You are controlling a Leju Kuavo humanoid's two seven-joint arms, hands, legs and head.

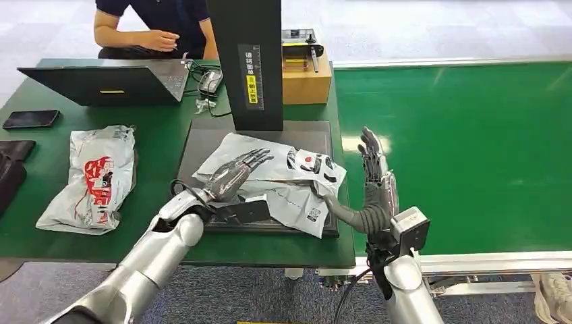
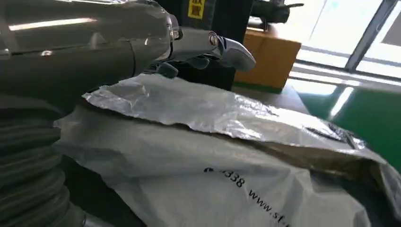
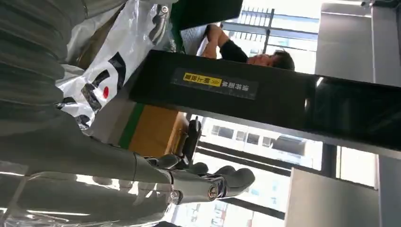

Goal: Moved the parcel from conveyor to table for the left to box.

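Left hand (image 1: 237, 174) is lying flat, fingers apart and extended toward one o'clock, resting on the grey parcel (image 1: 283, 179) without gripping it, while the right hand (image 1: 375, 177) is standing upright with fingers spread, holding nothing, its thumb touching the parcel's three o'clock edge at the border of the green conveyor (image 1: 465, 155). The parcel is sitting on the dark mat (image 1: 202, 145) of the scanning stand, whose black post (image 1: 246, 64) is rising at twelve o'clock, so the transfer from belt to table appears done and the handover to the left side is getting under way. Next, by this reading, the left hand needs a real hold on slack, slippery film, probably by gathering a fold or edge. The bag is soft, crinkled plastic with a glossy sheen, printed with black and red marks, lying in loose creases; from the left wrist one flap is folding over another. A second parcel (image 1: 91, 179) of similar film is resting at nine o'clock on the green table (image 1: 40, 145), near a laptop (image 1: 108, 82).
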